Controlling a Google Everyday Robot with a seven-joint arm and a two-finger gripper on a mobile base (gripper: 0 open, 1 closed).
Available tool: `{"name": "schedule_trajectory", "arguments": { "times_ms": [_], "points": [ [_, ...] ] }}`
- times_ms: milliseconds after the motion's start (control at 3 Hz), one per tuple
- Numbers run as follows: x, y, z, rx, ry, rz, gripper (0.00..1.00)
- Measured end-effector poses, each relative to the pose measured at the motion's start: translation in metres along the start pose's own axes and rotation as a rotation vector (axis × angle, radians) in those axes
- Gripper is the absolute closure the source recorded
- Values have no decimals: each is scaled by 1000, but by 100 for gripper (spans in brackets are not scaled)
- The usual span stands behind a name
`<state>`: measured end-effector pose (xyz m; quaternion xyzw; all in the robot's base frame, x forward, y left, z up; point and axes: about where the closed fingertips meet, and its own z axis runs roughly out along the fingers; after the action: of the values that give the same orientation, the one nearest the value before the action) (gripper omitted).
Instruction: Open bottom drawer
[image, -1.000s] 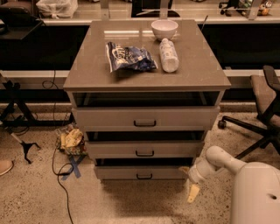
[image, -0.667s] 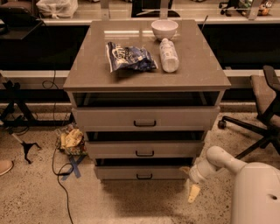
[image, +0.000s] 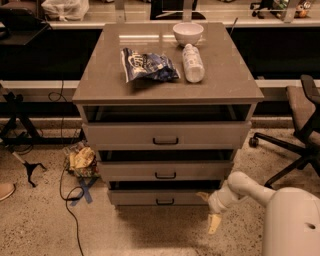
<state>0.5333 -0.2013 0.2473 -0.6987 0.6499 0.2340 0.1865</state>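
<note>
warm, dim light is falling from overhead. a pale glare streak is lying across the cabinet top (image: 145, 38), left of the bowl (image: 188, 33). deep shadow is filling the gap above each drawer, the bottom drawer (image: 132, 197) included. a soft shadow is pooling on the floor (image: 150, 232) in front. my gripper (image: 210, 212) is hanging low just off the bottom drawer's right end, catching the light and glowing pale against the dusky floor.
</note>
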Motion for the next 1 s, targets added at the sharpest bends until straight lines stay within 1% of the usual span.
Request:
{"name": "schedule_trajectory", "arguments": {
  "times_ms": [333,667,1000],
  "points": [
    [-10,-9,16,57,11,-110,0],
    [-16,-22,29,108,-8,-161,0],
    [-17,-40,40,161,-39,-175,0]
  ]
}}
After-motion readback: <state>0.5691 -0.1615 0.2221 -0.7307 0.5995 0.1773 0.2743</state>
